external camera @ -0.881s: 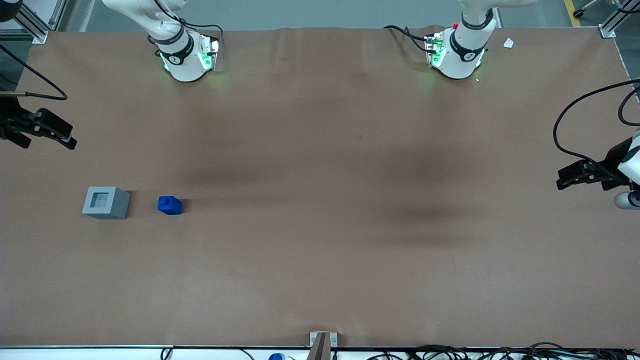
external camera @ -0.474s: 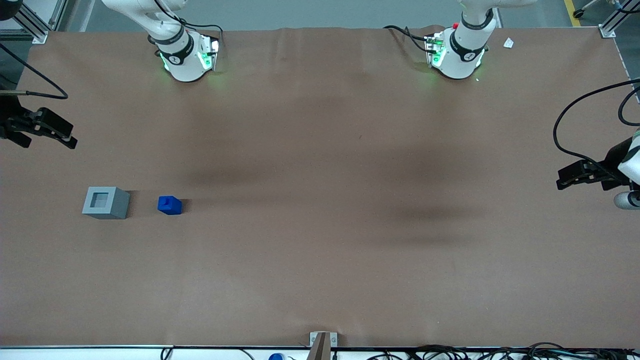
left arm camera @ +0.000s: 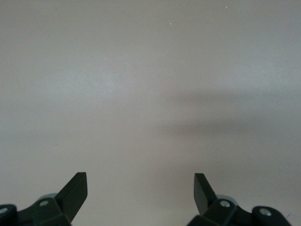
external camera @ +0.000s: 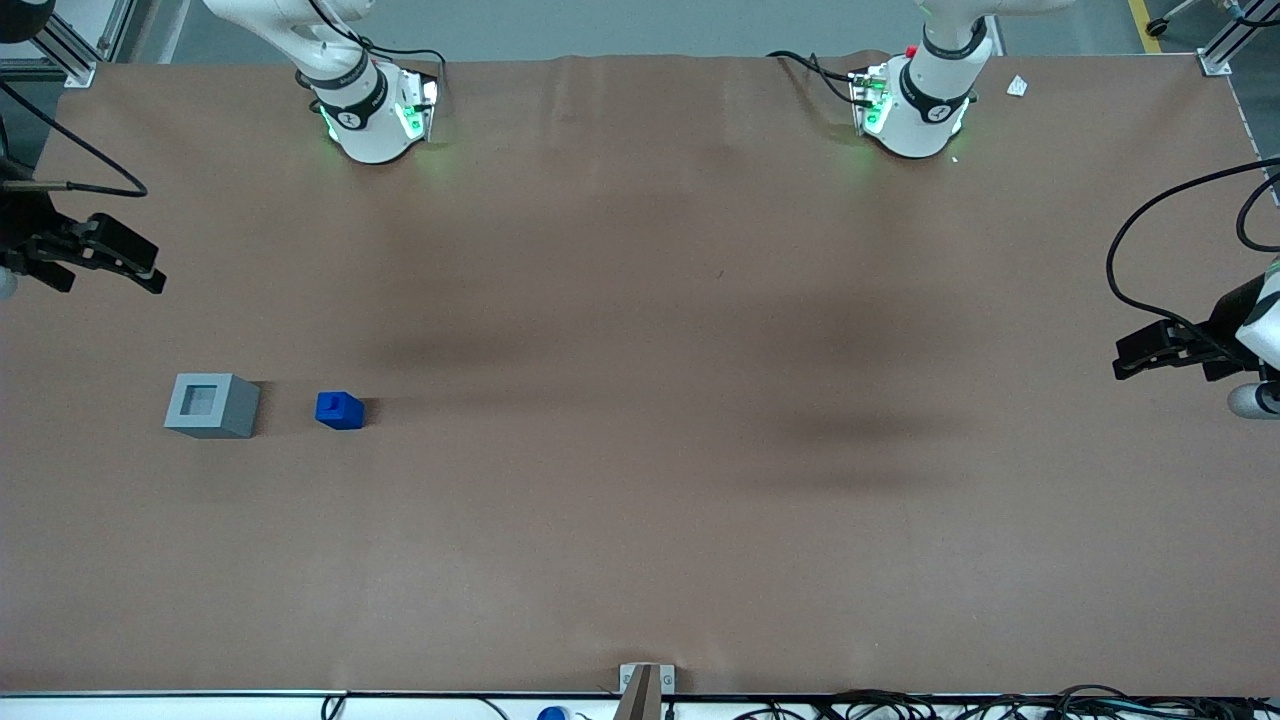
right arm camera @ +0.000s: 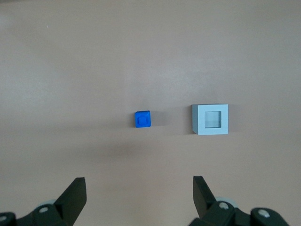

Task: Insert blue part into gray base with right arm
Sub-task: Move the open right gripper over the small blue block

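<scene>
The blue part [external camera: 339, 410] stands on the brown table with its stud up, beside the gray base [external camera: 211, 404], whose square recess faces up. Both also show in the right wrist view: the blue part [right arm camera: 142, 118] and the gray base [right arm camera: 210, 119], a short gap apart. My right gripper [external camera: 140, 268] hangs open and empty at the working arm's end of the table, high above the surface and farther from the front camera than both blocks. In the wrist view its fingers [right arm camera: 139, 186] stand wide apart with nothing between them.
The two arm bases [external camera: 372, 115] [external camera: 915, 105] stand at the table's back edge. A black cable [external camera: 70, 165] loops near my gripper. A small bracket [external camera: 646, 680] sits at the table's front edge.
My right gripper has shifted slightly toward the middle of the table. The blocks have not moved.
</scene>
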